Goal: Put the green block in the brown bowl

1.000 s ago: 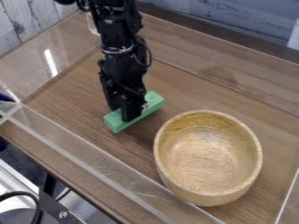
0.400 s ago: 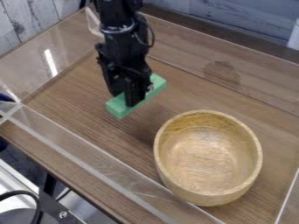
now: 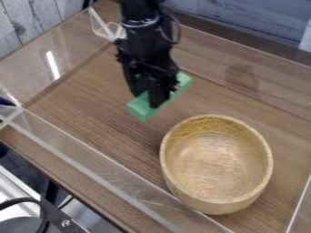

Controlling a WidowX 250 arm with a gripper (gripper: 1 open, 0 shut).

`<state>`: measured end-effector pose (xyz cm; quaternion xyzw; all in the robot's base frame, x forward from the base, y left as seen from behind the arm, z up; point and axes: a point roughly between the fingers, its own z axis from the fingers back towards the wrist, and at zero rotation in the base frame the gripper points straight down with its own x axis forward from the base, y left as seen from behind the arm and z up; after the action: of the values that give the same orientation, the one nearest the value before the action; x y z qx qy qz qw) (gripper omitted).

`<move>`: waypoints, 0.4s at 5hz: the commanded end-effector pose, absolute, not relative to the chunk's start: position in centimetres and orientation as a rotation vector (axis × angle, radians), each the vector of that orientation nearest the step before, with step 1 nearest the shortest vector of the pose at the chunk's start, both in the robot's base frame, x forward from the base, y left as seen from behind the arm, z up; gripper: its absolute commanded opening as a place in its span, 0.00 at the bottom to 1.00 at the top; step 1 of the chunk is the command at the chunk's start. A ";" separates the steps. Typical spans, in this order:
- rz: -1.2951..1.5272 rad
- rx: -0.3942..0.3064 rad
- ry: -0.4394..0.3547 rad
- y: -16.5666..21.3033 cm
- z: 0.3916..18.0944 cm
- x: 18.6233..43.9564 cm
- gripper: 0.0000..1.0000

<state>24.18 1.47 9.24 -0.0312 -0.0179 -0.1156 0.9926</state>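
Robot gripper (image 3: 152,98) clamps the green block (image 3: 159,96), holding it clear of the wood table (image 3: 85,100), up & left of the brown bowl (image 3: 219,162), near its rim.

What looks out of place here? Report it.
Nothing stands out. The gripper holds the green block in its jaws, lifted off the table beside the brown bowl, which sits upright and empty. No spills or damage.

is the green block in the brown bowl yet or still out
Out. The green block is gripped by the gripper, beside the brown bowl rather than over it; the bowl's inside shows only bare wood.
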 end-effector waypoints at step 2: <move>-0.305 -0.067 -0.077 -4.8 9.5 24.7 0.00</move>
<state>24.11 -5.01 8.61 -0.0342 -0.0198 -0.1580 0.9866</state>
